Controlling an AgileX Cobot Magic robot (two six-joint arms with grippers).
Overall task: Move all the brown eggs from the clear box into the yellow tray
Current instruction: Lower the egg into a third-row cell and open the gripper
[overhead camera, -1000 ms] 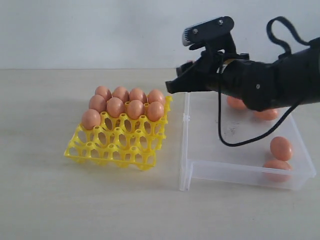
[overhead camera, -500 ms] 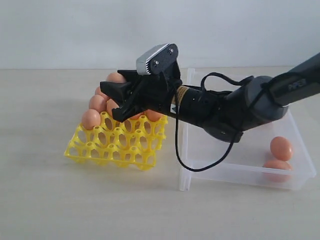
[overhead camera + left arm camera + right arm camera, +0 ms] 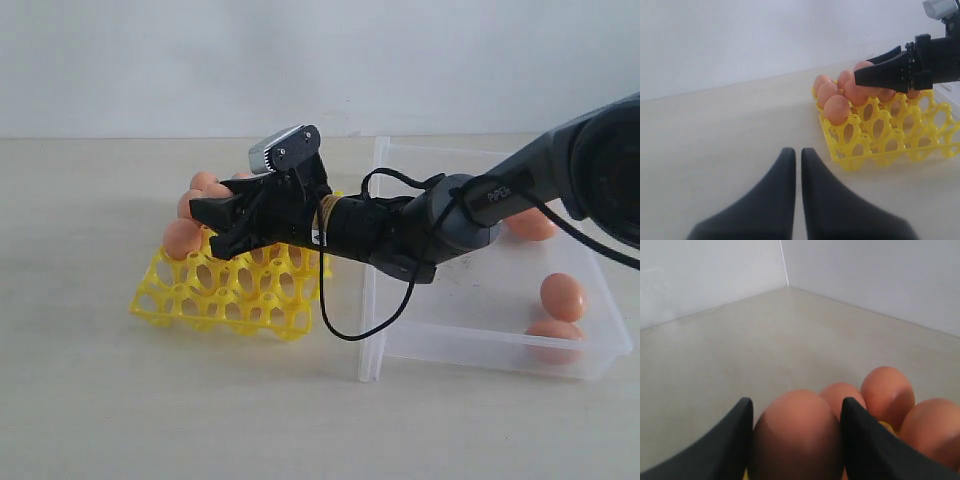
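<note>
The right end effector (image 3: 212,228) has swung out of the clear box (image 3: 480,345) and is now hanging low over the yellow tray (image 3: 240,300), lower and further along than half a second ago. Its fingers are pinching a brown egg (image 3: 796,435) by the sides; the right wrist view shows the egg filling the gap between them, with seated eggs (image 3: 887,390) lying just beyond. It appears to be heading for a cup in the third row, next to the egg at the tray's left edge (image 3: 182,238).

Several risks are showing:
- The fingers are passing close to the seated eggs, so a slightly wide or low approach is likely to nudge one out of its cup.
- If the fingers are spreading while the egg is sitting over a pointed post rather than a cup, the egg could tip, roll across the lattice and drop onto the tabletop (image 3: 100,400).
- The tray looks light and is lying loose, so any downward push could shift it.
- The arm's cable (image 3: 345,320) is looping down beside the box's near corner and could catch on the wall as the arm is pulling back.

At least three brown eggs (image 3: 562,296) are waiting in the box; the arm may be hiding others. The left end effector (image 3: 796,156) is idling above the tabletop near the tray, fingers pressed together and holding nothing.
</note>
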